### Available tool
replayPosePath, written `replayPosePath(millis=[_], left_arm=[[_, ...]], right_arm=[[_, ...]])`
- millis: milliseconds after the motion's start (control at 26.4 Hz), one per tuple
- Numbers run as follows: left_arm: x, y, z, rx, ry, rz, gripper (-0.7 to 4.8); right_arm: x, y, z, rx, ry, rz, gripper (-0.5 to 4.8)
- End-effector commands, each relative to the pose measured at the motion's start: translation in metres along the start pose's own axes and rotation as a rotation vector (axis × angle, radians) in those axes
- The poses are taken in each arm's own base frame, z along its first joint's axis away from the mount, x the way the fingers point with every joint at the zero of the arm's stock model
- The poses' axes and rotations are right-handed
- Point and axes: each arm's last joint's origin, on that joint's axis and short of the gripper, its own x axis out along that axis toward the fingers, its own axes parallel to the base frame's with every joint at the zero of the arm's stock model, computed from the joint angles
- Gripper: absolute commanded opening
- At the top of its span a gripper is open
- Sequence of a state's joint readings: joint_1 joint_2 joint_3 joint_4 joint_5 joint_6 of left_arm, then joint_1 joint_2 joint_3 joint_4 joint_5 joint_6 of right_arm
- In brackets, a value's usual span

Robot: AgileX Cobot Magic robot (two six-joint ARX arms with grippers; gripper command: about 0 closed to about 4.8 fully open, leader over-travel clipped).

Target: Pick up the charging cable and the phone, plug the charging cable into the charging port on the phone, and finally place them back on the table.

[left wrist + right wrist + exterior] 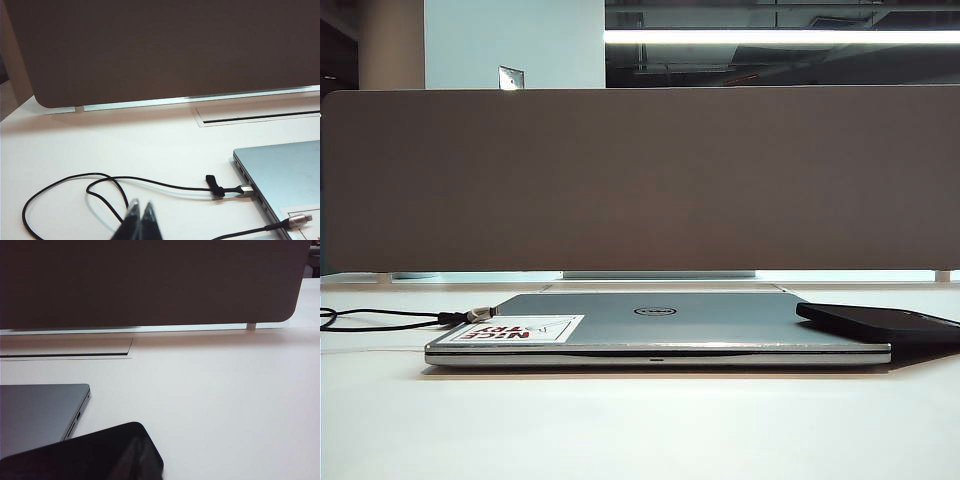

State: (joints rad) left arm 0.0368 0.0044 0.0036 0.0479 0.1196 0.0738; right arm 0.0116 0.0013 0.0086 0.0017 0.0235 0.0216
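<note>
The black phone [880, 322] lies flat with one end on the right corner of the silver laptop [650, 325]; in the right wrist view the phone [75, 455] fills the near corner. The charging cable [65, 182] loops over the white table [640, 430] on the left. Its silvery plug [299, 219] rests on the laptop's left edge, and the plug [480, 314] sits beside the sticker. My left gripper [140, 209] hangs shut and empty above the cable loop. My right gripper [140, 445] is shut, a dark blur just over the phone's end. The charging port is not visible.
A grey-brown divider panel [640, 180] runs along the table's back edge. A second connector with a black strap [235, 190] sits at the laptop's left side. A cable slot [260, 116] lies in the tabletop behind the laptop. A red-lettered sticker [515, 329] marks the lid.
</note>
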Motion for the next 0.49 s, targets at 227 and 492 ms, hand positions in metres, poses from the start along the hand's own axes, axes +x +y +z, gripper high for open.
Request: replayPosePath(millis=[227, 492], left_arm=[[0.0, 0.0, 0.003, -0.028, -0.016, 0.001, -0.04], [-0.001, 0.001, 0.014, -0.153, -0.098, -0.001, -0.05]], right_arm=[[0.0, 0.0, 0.001, -0.002, -0.024, -0.001, -0.05], [-0.003, 0.0, 0.018, 0.012, -0.074, -0.002, -0.05]])
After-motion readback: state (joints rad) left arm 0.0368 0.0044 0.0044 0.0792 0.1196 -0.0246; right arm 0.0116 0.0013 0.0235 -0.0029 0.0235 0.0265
